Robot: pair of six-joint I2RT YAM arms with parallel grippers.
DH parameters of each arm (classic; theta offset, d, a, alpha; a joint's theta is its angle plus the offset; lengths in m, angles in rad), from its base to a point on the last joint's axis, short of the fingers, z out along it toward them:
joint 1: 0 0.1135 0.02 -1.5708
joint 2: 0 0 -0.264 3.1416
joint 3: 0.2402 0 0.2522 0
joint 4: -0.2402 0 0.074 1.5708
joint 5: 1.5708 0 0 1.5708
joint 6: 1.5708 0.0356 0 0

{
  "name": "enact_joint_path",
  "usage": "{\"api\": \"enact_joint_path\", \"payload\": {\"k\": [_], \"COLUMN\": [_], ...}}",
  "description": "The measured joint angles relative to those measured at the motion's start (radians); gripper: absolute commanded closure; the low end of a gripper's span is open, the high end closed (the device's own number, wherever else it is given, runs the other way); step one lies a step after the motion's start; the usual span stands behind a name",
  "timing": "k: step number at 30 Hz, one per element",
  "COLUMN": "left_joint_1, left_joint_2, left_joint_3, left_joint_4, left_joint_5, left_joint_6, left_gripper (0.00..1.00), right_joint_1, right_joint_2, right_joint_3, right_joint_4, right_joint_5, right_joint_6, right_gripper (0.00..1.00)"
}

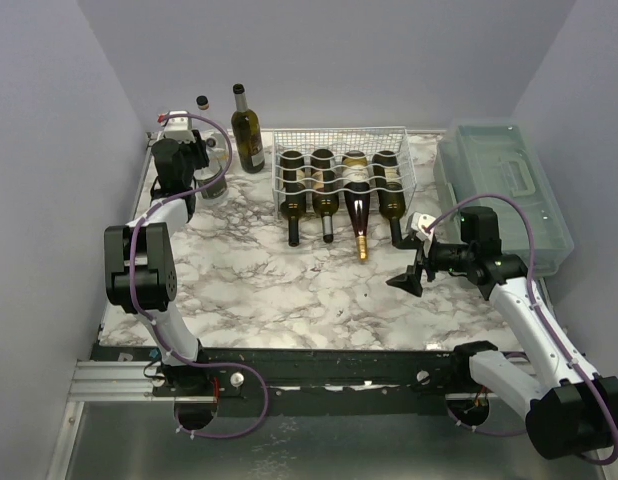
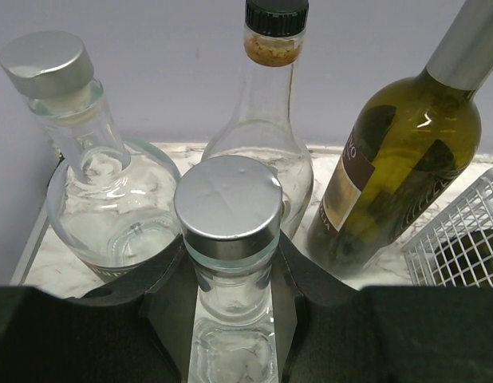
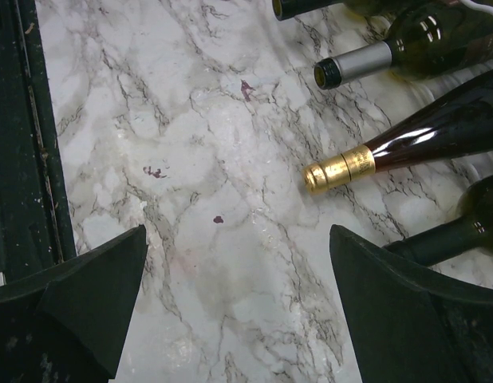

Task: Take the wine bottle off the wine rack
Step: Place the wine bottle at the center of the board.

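The white wire wine rack (image 1: 339, 150) stands at the back middle of the marble table, and its corner shows in the left wrist view (image 2: 462, 239). Several wine bottles lie in it, necks toward me; one has a gold foil top (image 1: 359, 215) (image 3: 342, 167). My left gripper (image 1: 199, 168) (image 2: 230, 267) is at the far left corner, shut on the neck of an upright clear glass bottle with a silver cap (image 2: 229, 209). My right gripper (image 1: 417, 255) (image 3: 238, 295) hangs open over bare marble, just in front of the rack's rightmost bottle neck (image 3: 438, 239).
Beside the held bottle stand two more clear bottles (image 2: 79, 167) (image 2: 266, 128) and an upright olive-green wine bottle (image 1: 247, 130) (image 2: 398, 167). A translucent green-grey plastic box (image 1: 504, 185) lies along the right wall. The black frame rail (image 3: 27, 136) runs along the near table edge.
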Motion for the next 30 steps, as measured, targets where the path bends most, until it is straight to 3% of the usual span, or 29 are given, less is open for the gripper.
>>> {"api": "enact_joint_path", "payload": {"k": [5, 10, 13, 20, 30], "left_joint_1": [0.0, 0.0, 0.0, 0.001, 0.009], "left_joint_2": [0.001, 0.001, -0.008, -0.089, -0.369], "left_joint_3": [0.0, 0.0, 0.002, -0.025, -0.215], "left_joint_4": [0.002, 0.024, 0.097, 0.162, 0.128], "left_joint_5": [-0.004, -0.007, -0.011, -0.016, -0.043], "left_joint_6": [0.0, 0.0, 0.002, -0.006, -0.173], "left_gripper": [0.63, 0.29, 0.17, 0.01, 0.01], "right_joint_1": [0.0, 0.0, 0.0, 0.0, 0.0], "right_joint_2": [0.003, 0.003, 0.003, 0.003, -0.01], "right_joint_3": [0.0, 0.0, 0.0, 0.0, 0.0], "right_joint_4": [0.0, 0.0, 0.0, 0.0, 0.001], "right_joint_5": [0.0, 0.0, 0.0, 0.0, 0.001], "right_joint_6": [0.0, 0.0, 0.0, 0.0, 0.001], "right_gripper": [0.01, 0.01, 0.01, 0.01, 0.01]}}
